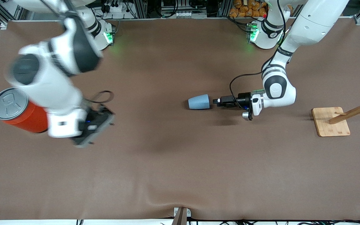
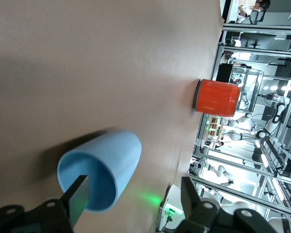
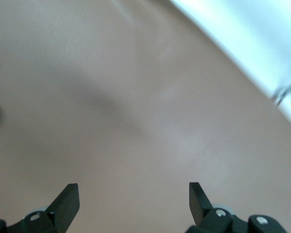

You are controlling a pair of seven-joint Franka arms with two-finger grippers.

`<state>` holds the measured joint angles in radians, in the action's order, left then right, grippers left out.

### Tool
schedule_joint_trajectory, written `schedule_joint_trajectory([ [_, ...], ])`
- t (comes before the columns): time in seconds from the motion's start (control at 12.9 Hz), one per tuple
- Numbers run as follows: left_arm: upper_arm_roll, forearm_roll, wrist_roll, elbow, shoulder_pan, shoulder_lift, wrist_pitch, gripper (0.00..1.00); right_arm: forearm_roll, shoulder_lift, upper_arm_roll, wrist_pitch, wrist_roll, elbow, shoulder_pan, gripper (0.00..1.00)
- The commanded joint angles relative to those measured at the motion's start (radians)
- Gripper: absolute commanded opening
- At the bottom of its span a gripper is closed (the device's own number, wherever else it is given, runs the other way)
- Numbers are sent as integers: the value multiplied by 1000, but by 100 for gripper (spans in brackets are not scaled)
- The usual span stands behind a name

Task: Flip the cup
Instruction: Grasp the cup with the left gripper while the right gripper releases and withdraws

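The cup point(image 1: 199, 102) lies on its side mid-table. The left gripper point(image 1: 215, 101) sits at its mouth, jaws open just short of the rim — no finger inside yet — the grasp apparently under way. Next: pinch the rim, lift, turn upright. The right gripper point(image 1: 97, 126) is moving, open, beside the orange can point(image 1: 19, 110).

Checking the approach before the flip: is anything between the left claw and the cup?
Nothing visible. The left claw is already at the mouth of the cup, no finger inside the rim yet. The orange can stands toward the right arm's end.
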<state>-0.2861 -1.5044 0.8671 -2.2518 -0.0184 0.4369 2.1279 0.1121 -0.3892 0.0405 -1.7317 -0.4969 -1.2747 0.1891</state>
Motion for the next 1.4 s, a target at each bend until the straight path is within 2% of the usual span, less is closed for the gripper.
schedule_joint_trajectory([
  [0.0, -1, -28, 30, -87, 3, -76, 17, 82, 121, 59, 64, 96, 49, -26, -210, 100],
  [0.08, -1, -28, 35, -89, 2, -75, 17, 78, 117, 78, 47, 104, 54, -26, -218, 100],
  [0.16, -1, -30, 38, -89, -2, -67, 18, 78, 113, 122, -14, 132, 89, -29, -209, 100],
  [0.23, -1, -42, 56, -88, -5, -61, 23, 77, 112, 138, -75, 162, 247, -32, -186, 100],
  [0.31, -1, -72, 85, -86, -15, -46, 33, 76, 100, 163, -108, 200, 409, -34, -168, 100],
  [0.47, -1, -132, 127, -78, -41, -21, 50, 75, -1, 263, -110, 262, 585, -81, -134, 100],
  [0.7, -1, -161, 128, -74, -71, -9, 81, 72, -35, 394, -103, 264, 650, -201, -134, 100],
  [0.85, -1, -161, 130, -60, -78, 9, 84, 69, -54, 386, -106, 270, 647, -172, -135, 100],
  [1.01, -1, -165, 128, -42, -87, 28, 96, 66, -130, 341, -103, 274, 641, -121, -137, 100],
  [1.16, -1, -165, 128, -19, -98, 48, 103, 60, -98, 342, -102, 334, 643, -130, -134, 100],
  [1.32, -1, -186, 130, 4, -116, 74, 107, 55, -92, 366, -100, 293, 644, -150, -131, 100],
])
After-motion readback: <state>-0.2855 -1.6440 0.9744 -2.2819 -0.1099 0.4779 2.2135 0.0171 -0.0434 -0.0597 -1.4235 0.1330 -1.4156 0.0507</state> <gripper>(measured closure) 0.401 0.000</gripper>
